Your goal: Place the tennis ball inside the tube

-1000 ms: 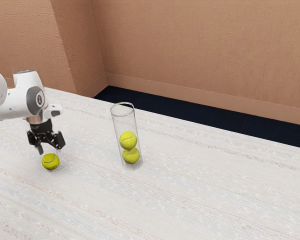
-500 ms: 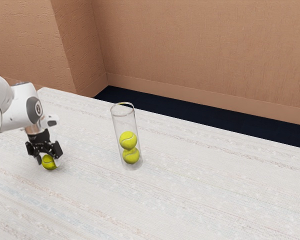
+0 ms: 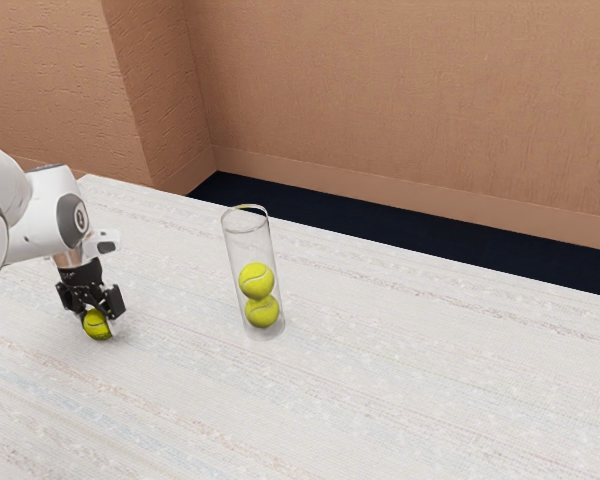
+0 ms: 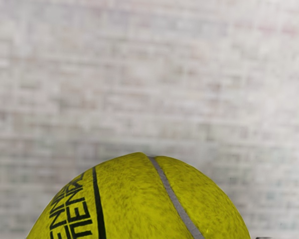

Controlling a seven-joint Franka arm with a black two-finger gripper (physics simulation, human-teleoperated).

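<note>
At the lower left of the exterior view, a black gripper [image 3: 98, 317] is down around a yellow-green tennis ball [image 3: 96, 326] on a pale, streaked table [image 3: 380, 390]. About two seconds ago it hung just above the ball; since then it has come down to the ball's level. Whether it has closed on the ball cannot be told. The ball looks to be at table height, well apart from the tube. In the wrist view the ball is large and close under the hand, showing black lettering [image 4: 74, 209] and a grey seam.

Near the centre of the exterior view stands the clear tube [image 3: 248, 245], upright, with a lower ball [image 3: 263, 313] and an upper ball [image 3: 257, 281] stacked inside and room above them.

For the task, the approach seems finished and the grasp is the step in hand. Next should come a secure hold, then a lift higher than the tube's rim. An off-centre grip could let the round ball slip out, or knock the tube during lowering.
</note>
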